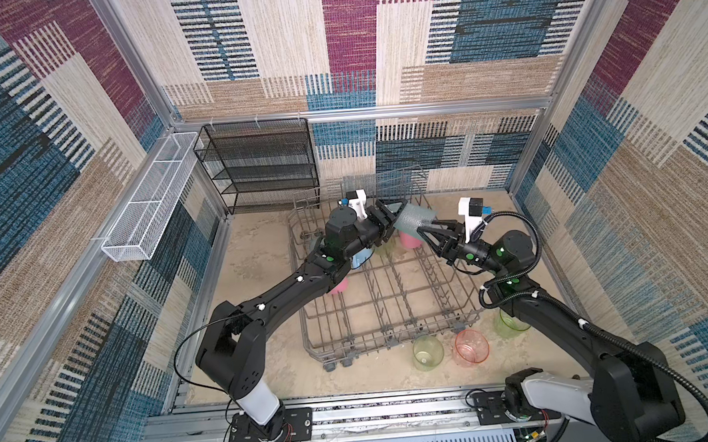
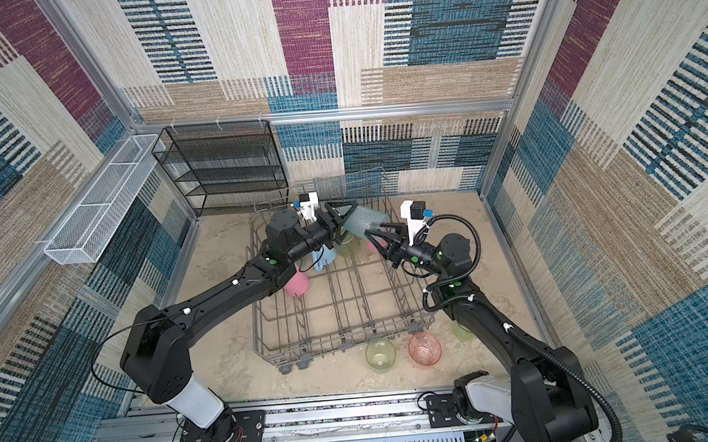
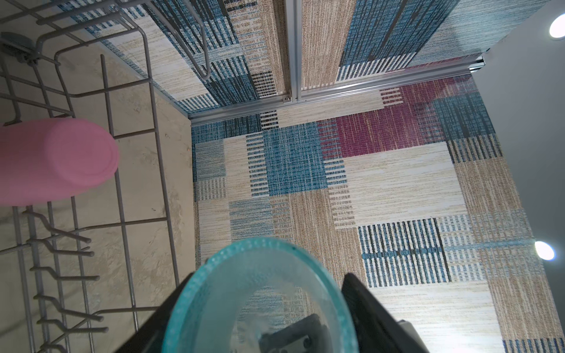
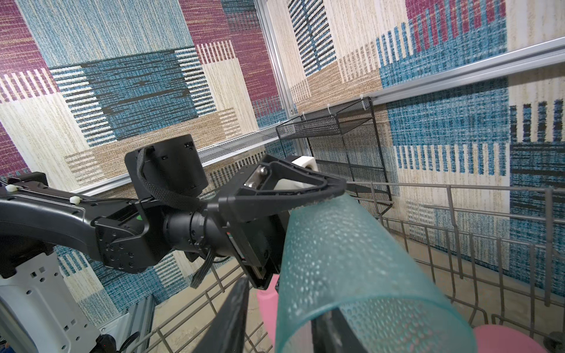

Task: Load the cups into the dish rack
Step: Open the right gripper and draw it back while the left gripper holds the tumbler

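I've got the teal cup (image 1: 419, 220) mid-air over the rack's (image 1: 375, 337) far end. The left gripper (image 1: 398, 219) is clamped on its base and the right gripper (image 1: 423, 231) sits slack astride its rim. A pink cup (image 2: 295, 285) and mug (image 2: 323, 259) are racked. The green cup (image 1: 428, 351), orange cup (image 1: 471, 347) and second green cup (image 1: 509, 328) wait on the counter (image 1: 262, 256). I'd call it roughly half done.
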You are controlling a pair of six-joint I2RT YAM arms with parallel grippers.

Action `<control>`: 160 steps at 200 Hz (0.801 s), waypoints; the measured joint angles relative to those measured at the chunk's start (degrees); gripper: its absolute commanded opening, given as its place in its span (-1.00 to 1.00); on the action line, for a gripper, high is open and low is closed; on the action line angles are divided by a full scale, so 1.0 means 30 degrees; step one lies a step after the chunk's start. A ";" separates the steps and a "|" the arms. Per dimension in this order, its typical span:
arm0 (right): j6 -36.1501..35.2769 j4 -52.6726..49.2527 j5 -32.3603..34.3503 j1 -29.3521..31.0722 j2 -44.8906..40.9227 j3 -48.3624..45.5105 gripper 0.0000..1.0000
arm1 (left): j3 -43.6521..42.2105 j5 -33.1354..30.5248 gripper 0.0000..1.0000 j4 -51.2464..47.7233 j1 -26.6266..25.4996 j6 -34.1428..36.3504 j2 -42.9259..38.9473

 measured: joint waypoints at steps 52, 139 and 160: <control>-0.0058 -0.0685 0.0335 0.0007 0.0248 0.0321 0.03 | -0.0619 -0.0648 0.42 -0.0437 0.0721 0.1093 -0.0699; -0.0641 -0.2521 0.2412 0.0000 0.0962 0.0750 0.09 | -0.1326 -0.3657 0.41 -0.5676 0.1785 0.6448 -0.3373; -0.0729 -0.2987 0.2936 0.0000 0.1093 0.0794 0.14 | -0.1326 -0.4750 0.40 -0.7176 0.1785 0.8204 -0.3789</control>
